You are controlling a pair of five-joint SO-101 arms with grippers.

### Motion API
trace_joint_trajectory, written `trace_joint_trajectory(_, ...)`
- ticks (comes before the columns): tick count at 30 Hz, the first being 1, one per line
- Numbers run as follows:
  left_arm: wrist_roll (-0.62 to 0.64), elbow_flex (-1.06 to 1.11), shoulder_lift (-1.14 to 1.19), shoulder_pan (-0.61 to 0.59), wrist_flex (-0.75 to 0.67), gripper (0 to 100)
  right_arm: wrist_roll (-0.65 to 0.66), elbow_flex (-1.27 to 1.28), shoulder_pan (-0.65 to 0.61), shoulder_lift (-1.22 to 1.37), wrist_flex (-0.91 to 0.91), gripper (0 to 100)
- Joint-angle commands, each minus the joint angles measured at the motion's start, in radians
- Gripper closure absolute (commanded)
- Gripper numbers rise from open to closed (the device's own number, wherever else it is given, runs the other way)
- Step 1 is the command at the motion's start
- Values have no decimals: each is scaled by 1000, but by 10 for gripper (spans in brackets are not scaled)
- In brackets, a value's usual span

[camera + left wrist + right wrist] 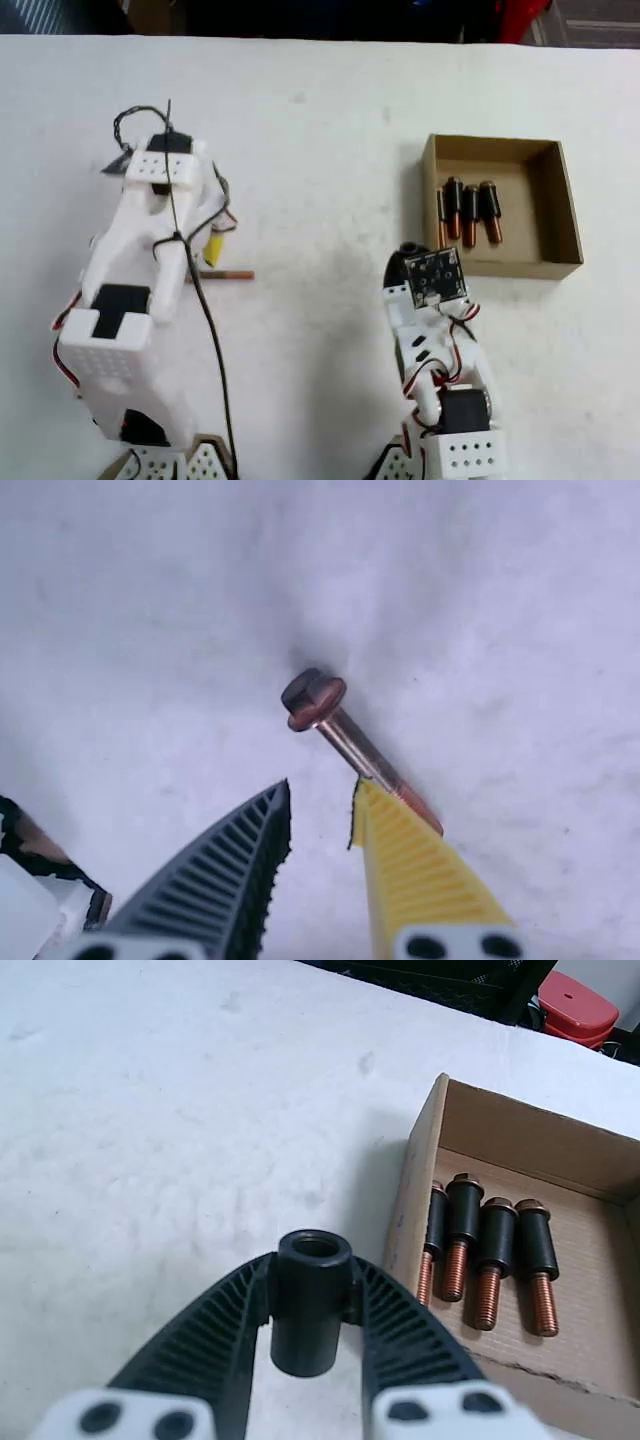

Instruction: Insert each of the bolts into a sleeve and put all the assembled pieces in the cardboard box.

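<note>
High view: bolt [228, 274] lies on table [320, 120] beside left arm; four assembled pieces [469, 215] in box [520, 268].
Left wrist view: left gripper [320, 790] open, bolt at its yellow fingertip.
Right wrist view: right gripper [312, 1268] clamps upright sleeve [312, 1310] near box.

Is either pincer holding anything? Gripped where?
The right pincer holds the black sleeve, clamped across its sides just below the open end. The left pincer is open and holds nothing; the bolt lies loose on the table beside it.
</note>
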Motion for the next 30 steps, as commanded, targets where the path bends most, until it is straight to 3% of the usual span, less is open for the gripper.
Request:
trace_joint_trajectory(1,11,35,-12,-25,-77,865,2,6,12,-15,-18,981)
trace_joint_trajectory(30,12,180,-12,-44,-249,868,2,6,47,-15,-21,981)
